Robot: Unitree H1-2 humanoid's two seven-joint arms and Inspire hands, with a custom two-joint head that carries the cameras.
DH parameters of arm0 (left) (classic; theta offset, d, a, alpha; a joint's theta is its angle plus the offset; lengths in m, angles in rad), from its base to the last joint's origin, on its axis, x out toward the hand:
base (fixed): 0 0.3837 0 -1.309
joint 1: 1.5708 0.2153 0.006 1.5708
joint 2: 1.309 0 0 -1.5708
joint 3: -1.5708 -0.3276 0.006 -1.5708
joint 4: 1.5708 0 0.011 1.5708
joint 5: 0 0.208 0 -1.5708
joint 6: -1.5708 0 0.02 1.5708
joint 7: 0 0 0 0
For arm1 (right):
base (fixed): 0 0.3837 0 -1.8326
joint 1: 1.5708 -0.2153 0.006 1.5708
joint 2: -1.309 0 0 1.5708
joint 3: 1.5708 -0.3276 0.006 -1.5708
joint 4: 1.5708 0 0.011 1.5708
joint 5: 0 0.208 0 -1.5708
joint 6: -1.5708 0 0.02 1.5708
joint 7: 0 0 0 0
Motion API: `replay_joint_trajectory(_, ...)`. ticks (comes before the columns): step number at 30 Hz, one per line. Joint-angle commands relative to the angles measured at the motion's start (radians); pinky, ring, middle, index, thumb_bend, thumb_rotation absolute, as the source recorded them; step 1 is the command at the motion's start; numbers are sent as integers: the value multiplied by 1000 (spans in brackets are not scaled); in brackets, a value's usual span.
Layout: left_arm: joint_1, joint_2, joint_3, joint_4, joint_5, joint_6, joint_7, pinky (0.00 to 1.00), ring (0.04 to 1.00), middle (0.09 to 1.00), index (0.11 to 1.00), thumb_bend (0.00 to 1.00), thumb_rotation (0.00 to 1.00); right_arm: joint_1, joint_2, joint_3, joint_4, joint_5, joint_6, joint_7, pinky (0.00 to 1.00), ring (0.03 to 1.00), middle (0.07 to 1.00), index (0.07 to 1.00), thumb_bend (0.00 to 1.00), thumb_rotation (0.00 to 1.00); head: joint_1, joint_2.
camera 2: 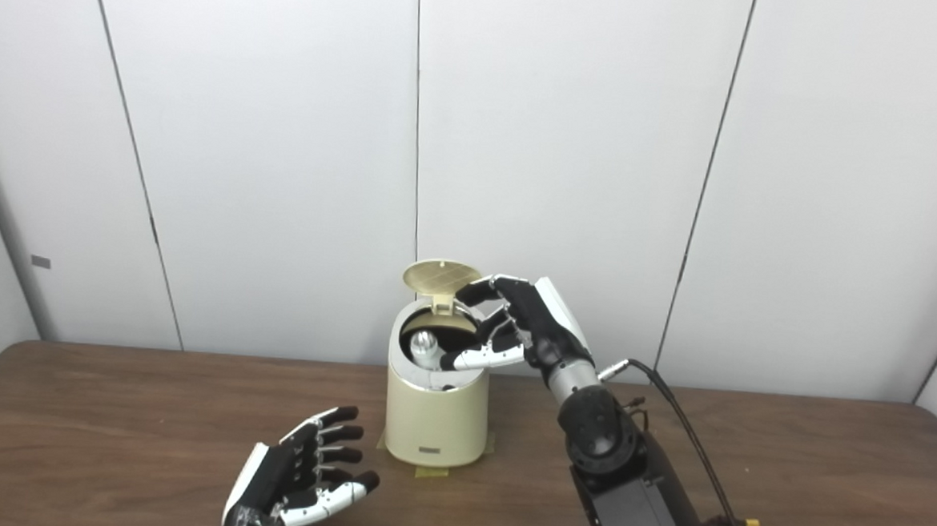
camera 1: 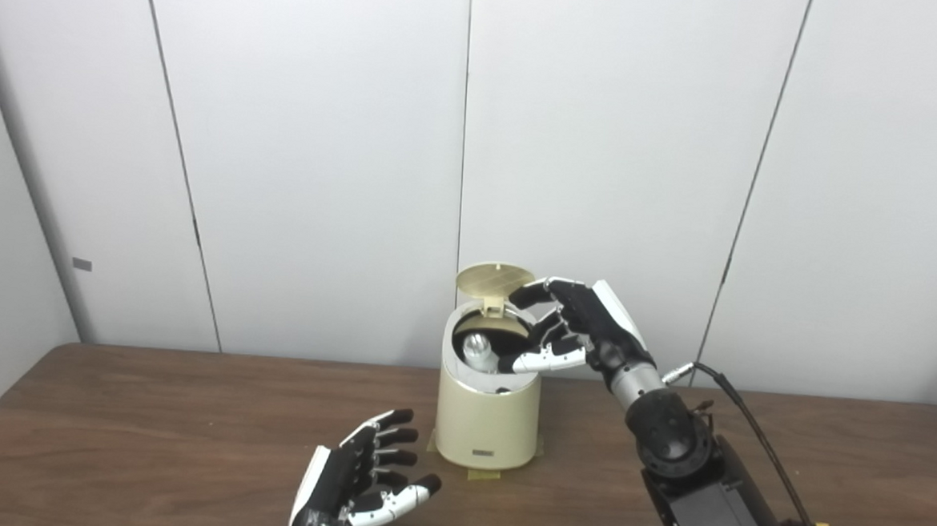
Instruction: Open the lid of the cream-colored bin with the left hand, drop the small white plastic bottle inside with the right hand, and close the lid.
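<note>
Low in the frame's centre-left, the left hand [camera 1: 361, 478] hovered above the table [camera 1: 147, 430], fingers spread, holding nothing. At centre stood the cream-colored bin [camera 1: 487, 420], lid [camera 1: 495, 280] upright, the bottle [camera 1: 477, 350] inside its mouth. The right hand [camera 1: 569, 324] hovered over the opening, fingers loosely apart, empty.

cream bin [camera 1: 486, 424] open, bottle [camera 1: 477, 350] in its mouth

my bin stands upright, round lid [camera 1: 494, 280] hinged up at its back rim; the small pale bottle sits just inside its opening.
</note>
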Motion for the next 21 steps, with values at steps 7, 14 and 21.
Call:
replay_joint_trajectory(7,-30,2,-4,-41,4,-4,2,624,708,775,843,687,73,-35,-20,6,-23,-7,6,23,471,627,722,710,921,16,1,4)
replay_joint_trajectory(14,-31,1,-2,-36,-3,-13,1,615,707,776,845,686,54,-29,-18,-5,-36,2,-1,17,457,610,711,703,911,9,1,5)
replay_joint_trajectory(21,-32,3,-2,-38,1,-16,3,612,704,775,842,686,65,20,-29,-59,-159,24,-2,-5,419,509,631,674,882,44,4,2)
